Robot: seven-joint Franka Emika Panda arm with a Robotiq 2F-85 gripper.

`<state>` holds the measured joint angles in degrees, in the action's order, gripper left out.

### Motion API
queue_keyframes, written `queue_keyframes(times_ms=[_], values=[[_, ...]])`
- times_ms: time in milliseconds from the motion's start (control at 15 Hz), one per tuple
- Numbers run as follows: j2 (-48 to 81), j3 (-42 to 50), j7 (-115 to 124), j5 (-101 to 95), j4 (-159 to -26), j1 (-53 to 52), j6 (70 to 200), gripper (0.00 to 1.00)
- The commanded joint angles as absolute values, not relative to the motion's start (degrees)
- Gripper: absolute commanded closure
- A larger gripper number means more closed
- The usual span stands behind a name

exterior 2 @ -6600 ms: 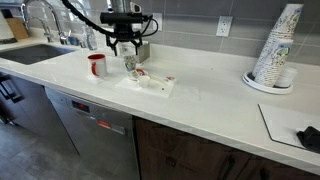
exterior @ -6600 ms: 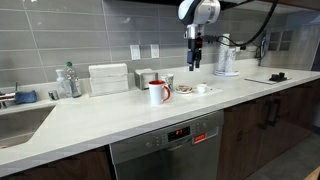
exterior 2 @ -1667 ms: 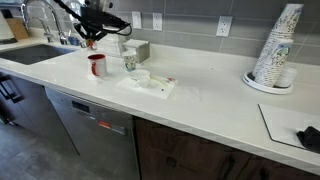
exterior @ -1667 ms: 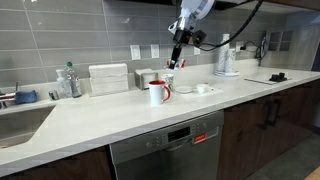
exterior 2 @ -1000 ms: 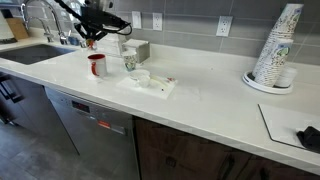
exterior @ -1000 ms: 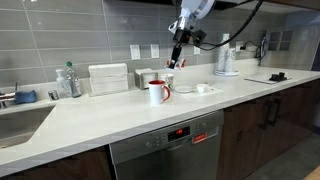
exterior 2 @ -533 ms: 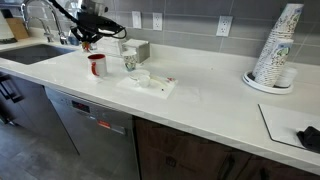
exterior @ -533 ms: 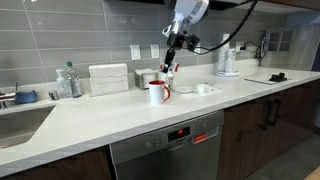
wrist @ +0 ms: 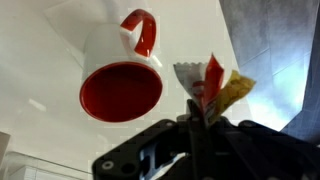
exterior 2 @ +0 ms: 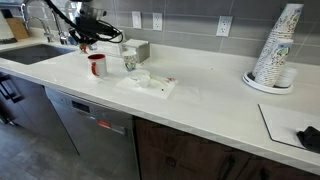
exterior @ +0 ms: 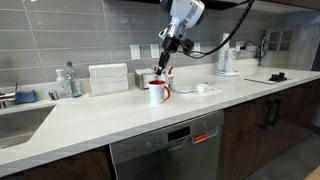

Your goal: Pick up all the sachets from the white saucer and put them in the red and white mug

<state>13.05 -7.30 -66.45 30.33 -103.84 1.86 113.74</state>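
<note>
Pale countertop (exterior: 100, 125) under a grey tile wall (exterior: 80, 35) carries the whole job, and above it the gripper (wrist: 199, 118) has its jaws pinched closed on a small bunch of sachets (wrist: 212, 82). In the wrist view a red-and-white packet and a yellow one fan out from the grip. Just below stands the red and white mug (wrist: 112, 50), upright with its red inside facing up. No packet can be made out inside it, though that view is soft. The sachets hang just beside the mug's rim rather than squarely over the opening. In both exterior views the gripper (exterior: 161, 66) (exterior 2: 88, 41) hovers close above the mug (exterior: 157, 92) (exterior 2: 97, 66). The white saucer (exterior: 186, 91) lies just beside the mug, on its handle side, and whether any packets are left on it is too small to tell. By my reading, the pick of this bunch is done and the drop is not. What is left is a slight shift over the mug's mouth, a release, and a check of the saucer.
</note>
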Motion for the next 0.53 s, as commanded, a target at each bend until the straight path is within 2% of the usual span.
queue_keyframes(times_ms=[0,467], values=[[13.5,-7.5,-69.0,33.6,-104.6,1.9,116.4,0.99],[15.3,-7.5,-73.9,37.9,-104.6,2.7,121.1,0.99]])
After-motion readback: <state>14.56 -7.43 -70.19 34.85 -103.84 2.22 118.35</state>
